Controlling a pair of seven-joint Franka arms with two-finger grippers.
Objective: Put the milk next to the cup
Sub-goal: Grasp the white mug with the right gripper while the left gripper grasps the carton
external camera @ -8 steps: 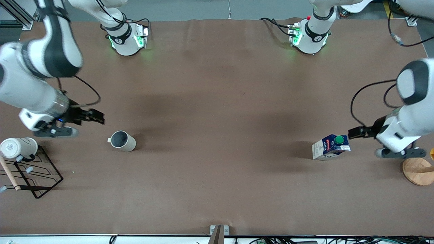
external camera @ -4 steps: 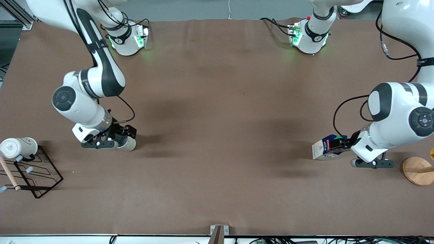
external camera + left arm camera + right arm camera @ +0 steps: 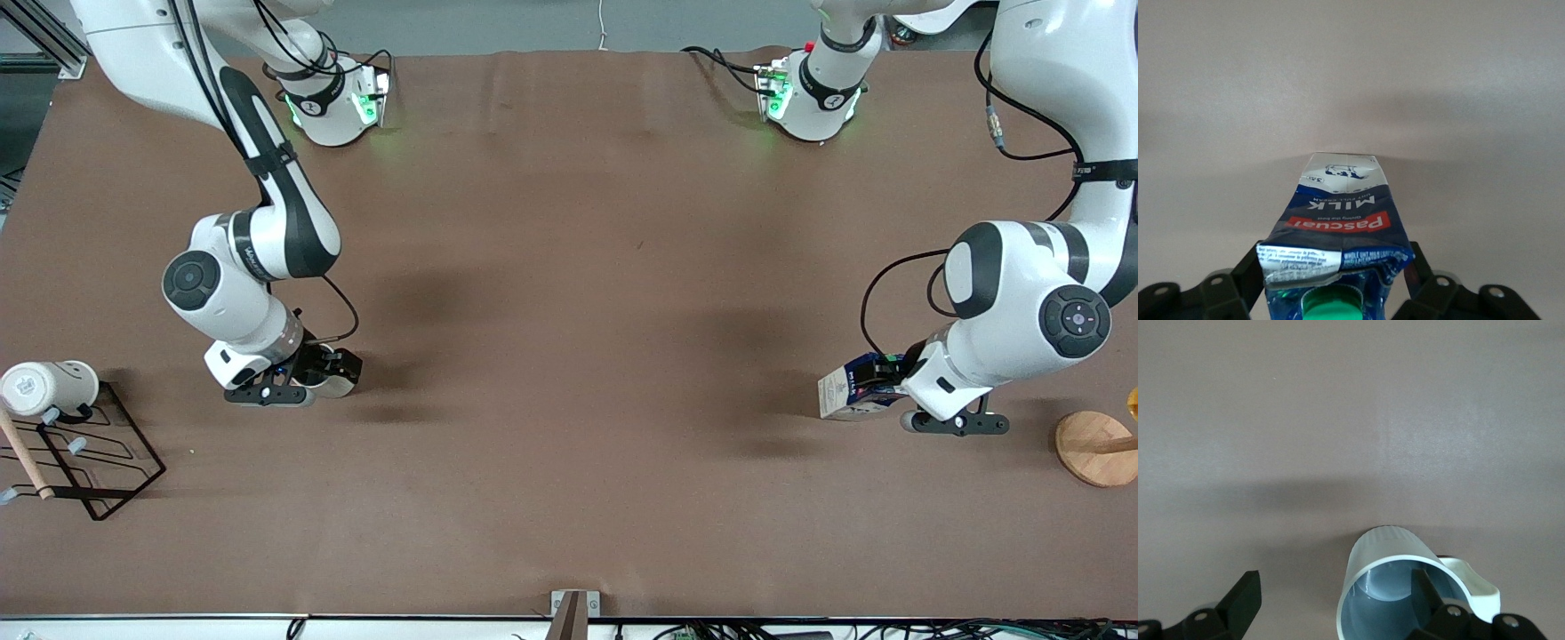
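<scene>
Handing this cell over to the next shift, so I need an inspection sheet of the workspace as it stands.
Surface: brown table, bare in the middle.
Job's things: milk upright near the left arm's end; cup near the right arm's end, far apart.
Clutter: white cup on a black wire rack; wooden disc at the left arm's end.
Grippers: left gripper open around the milk; right gripper open, one finger inside the cup.
Cables: black cables looping along both arms.
Surroundings: wires along the table's near edge.
</scene>
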